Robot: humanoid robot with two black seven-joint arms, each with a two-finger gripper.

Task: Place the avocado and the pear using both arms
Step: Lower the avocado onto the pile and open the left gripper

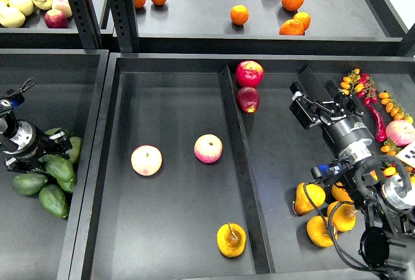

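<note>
Shop-like produce display, dark shelving trays [241, 163], sorted oranges [239, 14], apples [208, 148], avocados [54, 200]

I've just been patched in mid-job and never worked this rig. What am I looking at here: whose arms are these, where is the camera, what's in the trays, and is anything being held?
There is one picture, taken from the robot's own head, looking forward and down. The two black arms are the robot's own.

The left gripper sits among a pile of green avocados in the left bin; whether it grips one I cannot tell.

The right gripper hangs open and empty over the right tray.

In the middle tray lie two pink-cream apples and one yellow-orange pear near the front.

Right of the divider are two red apples, more pears, and chillies and small tomatoes at the far right.

The shelf behind holds oranges.
</note>
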